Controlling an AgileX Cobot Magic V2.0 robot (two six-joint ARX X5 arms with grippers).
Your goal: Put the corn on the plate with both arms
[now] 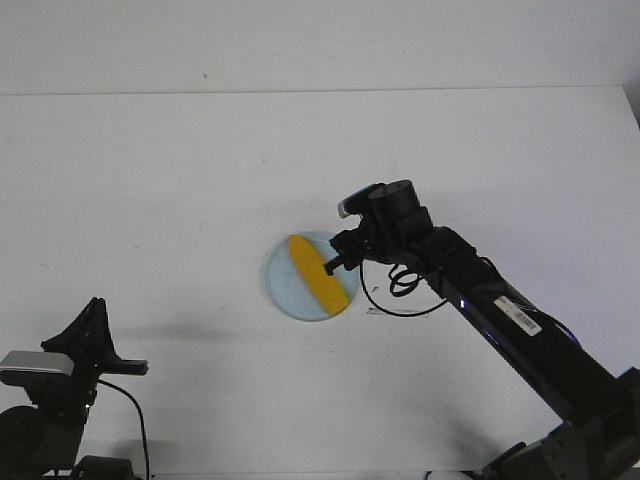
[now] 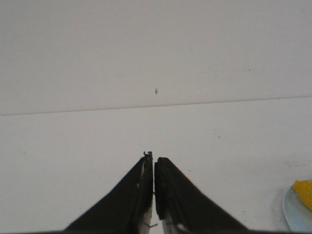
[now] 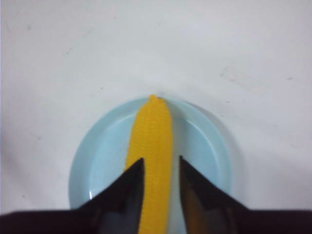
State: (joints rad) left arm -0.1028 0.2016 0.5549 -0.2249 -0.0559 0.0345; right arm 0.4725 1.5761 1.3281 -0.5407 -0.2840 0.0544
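Note:
The yellow corn (image 1: 318, 275) lies diagonally across the pale blue plate (image 1: 283, 287) near the middle of the table. In the right wrist view the corn (image 3: 152, 129) rests on the plate (image 3: 100, 156), pointed end away from the camera. My right gripper (image 3: 161, 163) is open and is well above the cob, with a sliver of plate showing beside one finger. In the front view the right gripper (image 1: 331, 265) hovers over the corn. My left gripper (image 2: 153, 158) is shut on nothing, far off at the table's near left (image 1: 95, 308). The left wrist view catches the plate's edge (image 2: 294, 217) and a corn tip (image 2: 304, 190).
The table (image 1: 150, 180) is white, and its far edge meets a pale wall. A loop of black cable (image 1: 400, 290) hangs from the right arm just right of the plate.

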